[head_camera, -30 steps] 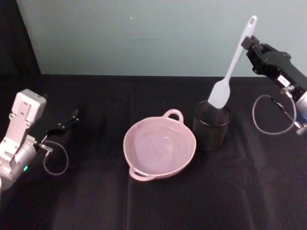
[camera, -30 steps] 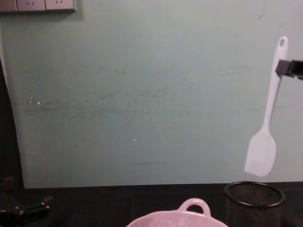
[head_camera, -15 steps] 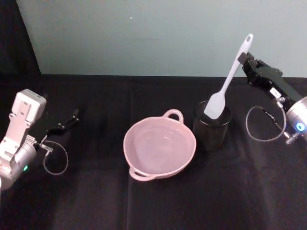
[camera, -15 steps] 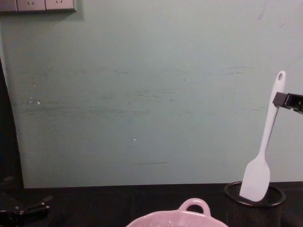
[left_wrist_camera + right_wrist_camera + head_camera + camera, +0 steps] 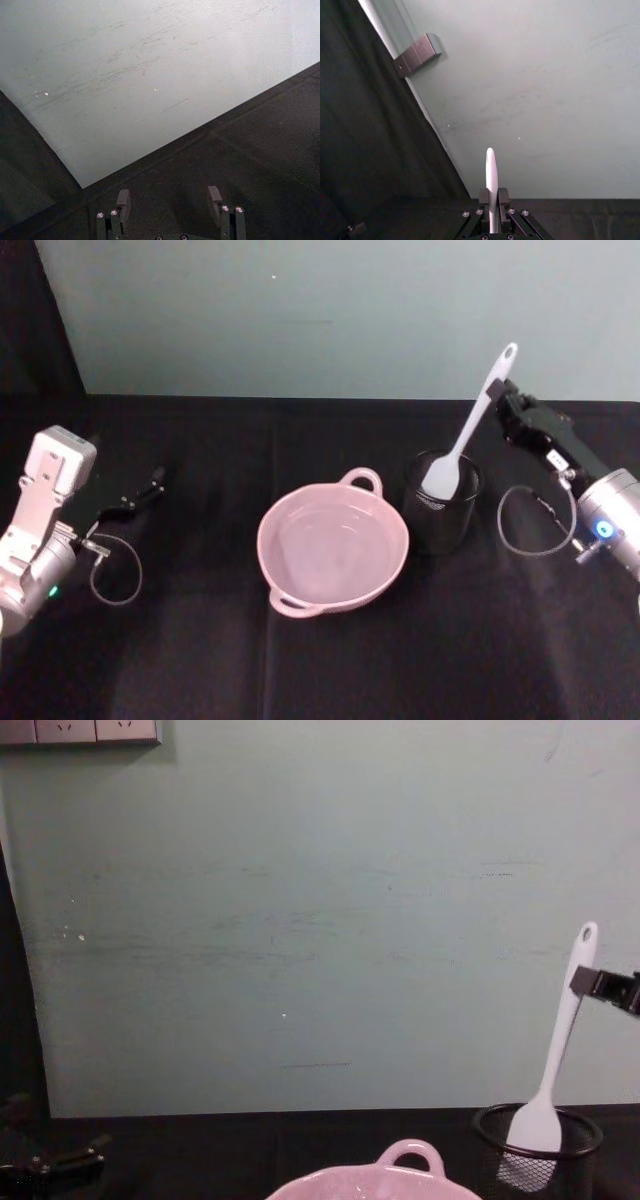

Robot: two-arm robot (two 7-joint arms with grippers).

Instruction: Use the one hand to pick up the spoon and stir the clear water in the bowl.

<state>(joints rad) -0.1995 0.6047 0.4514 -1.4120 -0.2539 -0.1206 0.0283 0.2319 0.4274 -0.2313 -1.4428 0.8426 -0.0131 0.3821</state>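
My right gripper (image 5: 497, 392) is shut on the upper handle of the white spoon (image 5: 467, 428), just below the hole at its tip. The spoon leans upright with its head inside the black wire-mesh cup (image 5: 441, 515). From the chest, the spoon (image 5: 558, 1042) stands in the cup (image 5: 537, 1138) with the right gripper (image 5: 588, 982) at the right edge. In the right wrist view the handle (image 5: 491, 175) rises between the closed fingers (image 5: 483, 196). The pale pink bowl (image 5: 280, 523) holds clear water just left of the cup. My left gripper (image 5: 168, 199) is open at the far left.
A black cloth covers the table (image 5: 200, 660). A pale green wall (image 5: 300, 310) stands close behind. Cable loops hang by both wrists, one on the right (image 5: 530, 540) and one on the left (image 5: 115, 580). The bowl's loop handle (image 5: 408, 1156) pokes up in the chest view.
My right gripper has come down and slightly left with the spoon. The spoon's head has sunk from above the mesh cup into it. The left arm has stayed still.
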